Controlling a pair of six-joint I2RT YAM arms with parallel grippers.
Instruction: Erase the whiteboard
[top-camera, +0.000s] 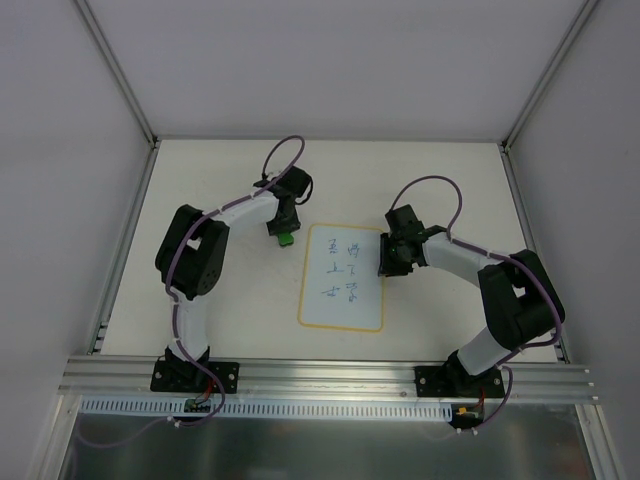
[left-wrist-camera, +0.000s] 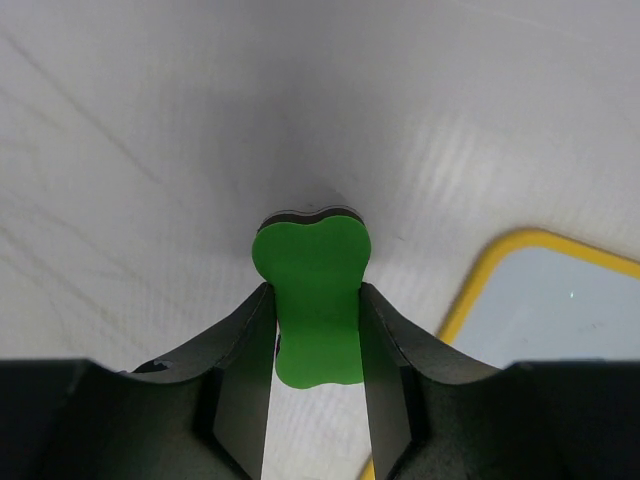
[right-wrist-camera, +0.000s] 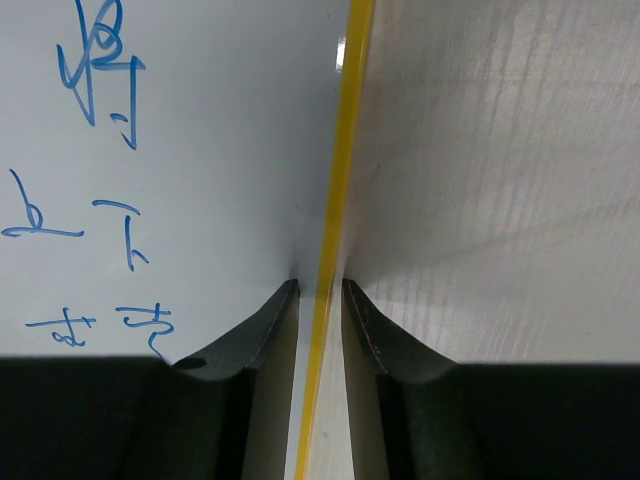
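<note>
Left gripper (left-wrist-camera: 316, 292): clenching green eraser (left-wrist-camera: 310, 250), just left of whiteboard (top-camera: 325, 300).
Right gripper (right-wrist-camera: 320, 288): straddling whiteboard's right rim; whether clamping, cannot tell.

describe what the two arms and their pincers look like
Both arms match: the left arm and right arm have white link covers between bulky black joint housings, on black bases. A thin purple cable runs along each and loops out near the wrist. The left pincer and right pincer each have two black, tapered fingers. No markings show.

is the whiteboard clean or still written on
Written on: blue marks show on the whiteboard; the left gripper holds the eraser off its edge.
</note>
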